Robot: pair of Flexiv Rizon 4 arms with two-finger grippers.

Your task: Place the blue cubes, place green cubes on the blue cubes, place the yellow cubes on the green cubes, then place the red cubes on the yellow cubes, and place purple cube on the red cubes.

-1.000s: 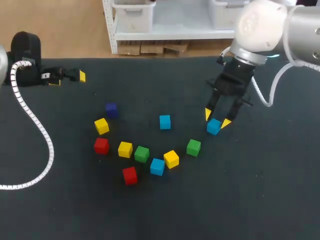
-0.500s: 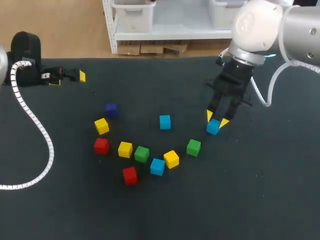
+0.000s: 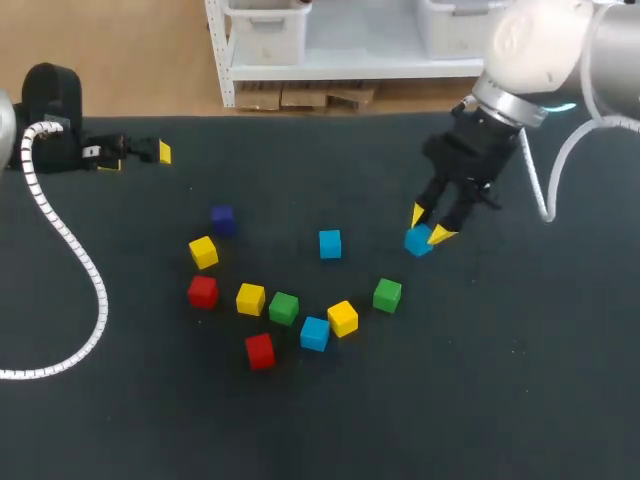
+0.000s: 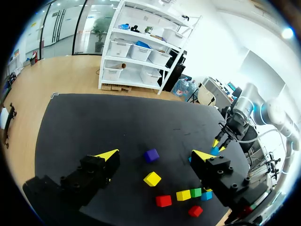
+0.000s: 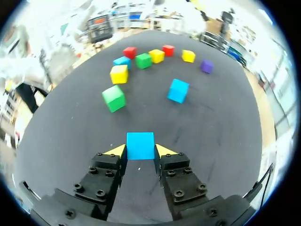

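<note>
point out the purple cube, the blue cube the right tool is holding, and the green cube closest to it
purple cube (image 3: pixel 223 219): head view, top face
held blue cube (image 5: pixel 140 145): right wrist view, face toward the camera
nearest green cube (image 3: pixel 387 295): head view, top face

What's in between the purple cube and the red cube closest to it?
A yellow cube sits between the purple cube and that red cube, touching neither. The head view shows it best.

My right claw (image 5: pixel 140 151) grips a blue cube (image 5: pixel 140 145).
</note>
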